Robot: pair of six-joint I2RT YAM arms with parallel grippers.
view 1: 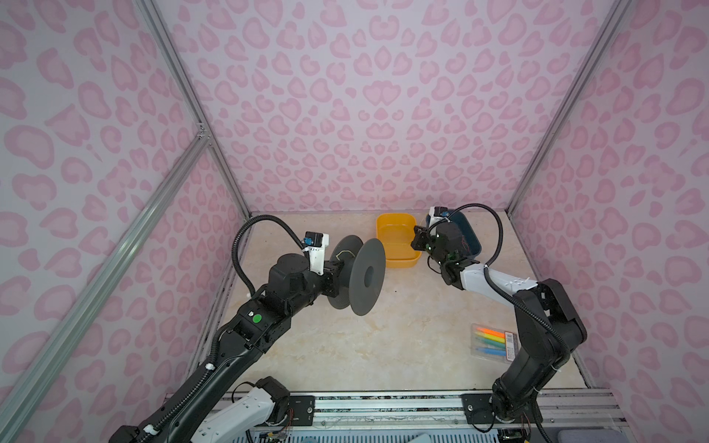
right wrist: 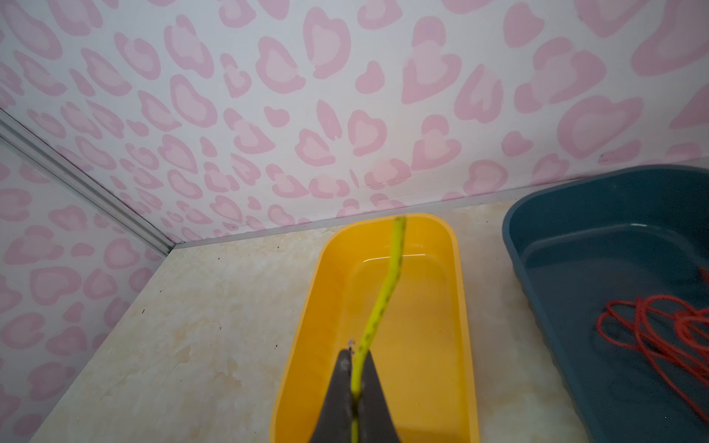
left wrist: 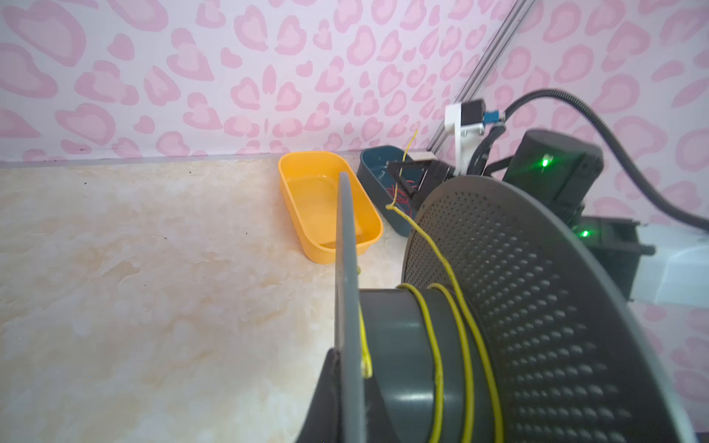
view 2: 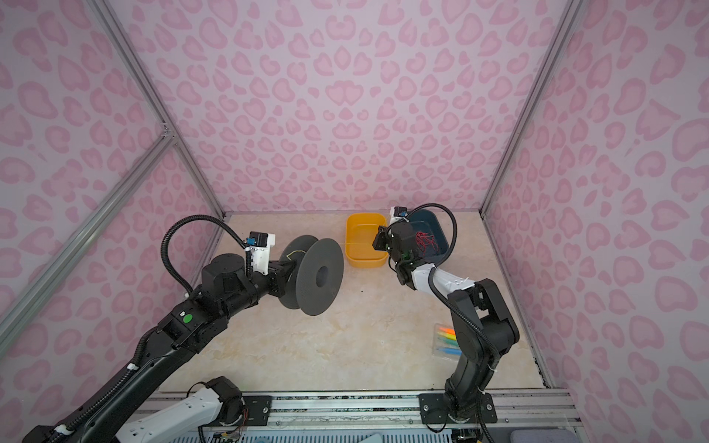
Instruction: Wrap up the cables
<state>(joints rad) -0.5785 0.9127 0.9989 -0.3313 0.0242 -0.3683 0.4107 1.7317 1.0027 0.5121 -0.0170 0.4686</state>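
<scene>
Fingers [right wrist: 339,387] of the right gripper [right wrist: 355,368] are pinching fully closed on the yellow wire [right wrist: 380,303] at lower centre frame, while the left gripper [view 1: 334,278] is clamping the spool [left wrist: 399,345] bearing a few turns, and the wire between them is slack.

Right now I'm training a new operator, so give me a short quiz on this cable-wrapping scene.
1. True or false: the right gripper is shut on the yellow wire.
2. The red wires lie in: A the orange tray, B the blue tray, C the table.
3. Fill in: the left gripper holds a grey ___ carrying yellow turns.
Key: 1 true; 2 B; 3 spool.
</scene>
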